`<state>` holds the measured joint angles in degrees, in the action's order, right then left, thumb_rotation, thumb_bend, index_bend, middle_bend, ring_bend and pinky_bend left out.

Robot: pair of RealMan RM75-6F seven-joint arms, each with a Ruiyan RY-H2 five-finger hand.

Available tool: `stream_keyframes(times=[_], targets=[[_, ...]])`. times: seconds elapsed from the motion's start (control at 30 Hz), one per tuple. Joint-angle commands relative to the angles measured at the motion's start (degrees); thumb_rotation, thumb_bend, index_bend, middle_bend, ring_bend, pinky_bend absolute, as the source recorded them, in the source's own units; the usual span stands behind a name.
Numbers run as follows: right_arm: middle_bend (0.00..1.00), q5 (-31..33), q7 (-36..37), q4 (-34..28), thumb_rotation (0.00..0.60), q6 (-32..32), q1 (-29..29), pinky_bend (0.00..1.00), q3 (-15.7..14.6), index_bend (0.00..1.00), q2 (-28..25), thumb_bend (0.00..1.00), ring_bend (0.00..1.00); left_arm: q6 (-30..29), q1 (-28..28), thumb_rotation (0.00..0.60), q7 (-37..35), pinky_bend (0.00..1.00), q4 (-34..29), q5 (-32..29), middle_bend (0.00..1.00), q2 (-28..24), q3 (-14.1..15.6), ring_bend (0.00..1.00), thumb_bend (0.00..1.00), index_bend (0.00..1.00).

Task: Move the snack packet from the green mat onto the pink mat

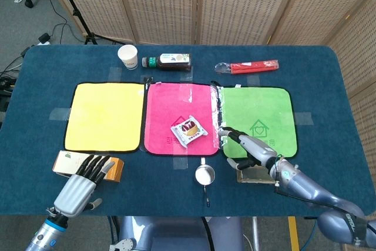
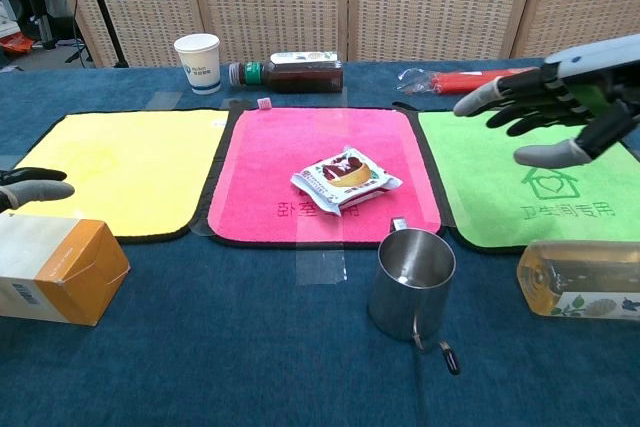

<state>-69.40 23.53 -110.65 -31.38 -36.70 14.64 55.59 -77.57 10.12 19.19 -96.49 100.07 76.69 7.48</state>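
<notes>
Chest view: snack packet [image 2: 345, 179] lies on pink mat [image 2: 262, 152]; right hand [image 2: 560, 112] empty, fingers apart, over green mat [image 2: 590, 177]; placement looks done, next retreat.

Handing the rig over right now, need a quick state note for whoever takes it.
Right hand: open, holds nothing, above the green mat.
Left hand: open, idle, by the orange cardboard box.
White snack packet with a brown-and-yellow picture: lies flat on the pink mat, nothing touching it.
Done: packet is off green, on pink.
Left: nothing for the move itself; probably just park the right arm.
</notes>
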Motion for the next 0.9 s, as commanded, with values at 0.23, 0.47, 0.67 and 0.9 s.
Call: stream_keyframes(times=[0.23, 0.47, 0.67, 0.9], targets=[[0.00, -18.80, 0.32, 4.78, 0.600, -20.73, 14.06, 0.00, -9.01, 0.10, -1.31, 0.52, 0.00, -0.18, -0.20, 0.600, 0.69, 0.00, 0.28, -0.62, 0.00, 0.24, -0.47, 0.00, 0.07, 0.00], [0.00, -24.05, -12.14, 10.57, 0.600, -35.37, 22.73, 0.00, -13.85, 0.10, 2.18, 0.52, 0.00, -0.90, -0.48, 0.600, 0.80, 0.00, 0.33, -1.81, 0.00, -0.05, -1.43, 0.00, 0.07, 0.00], [0.00, -24.43, -18.86, 15.15, 0.600, -44.41, 28.90, 0.00, -16.14, 0.10, 7.15, 0.52, 0.00, -1.42, -0.67, 0.600, 0.75, 0.00, 0.37, -2.67, 0.00, -0.32, -2.10, 0.00, 0.08, 0.00], [0.00, -24.79, -20.81, 21.76, 0.600, -50.04, 32.51, 0.00, -17.22, 0.10, 10.75, 0.51, 0.00, -1.99, -0.85, 0.600, 0.60, 0.00, 0.54, -3.61, 0.00, -0.64, -2.87, 0.00, 0.07, 0.00]])
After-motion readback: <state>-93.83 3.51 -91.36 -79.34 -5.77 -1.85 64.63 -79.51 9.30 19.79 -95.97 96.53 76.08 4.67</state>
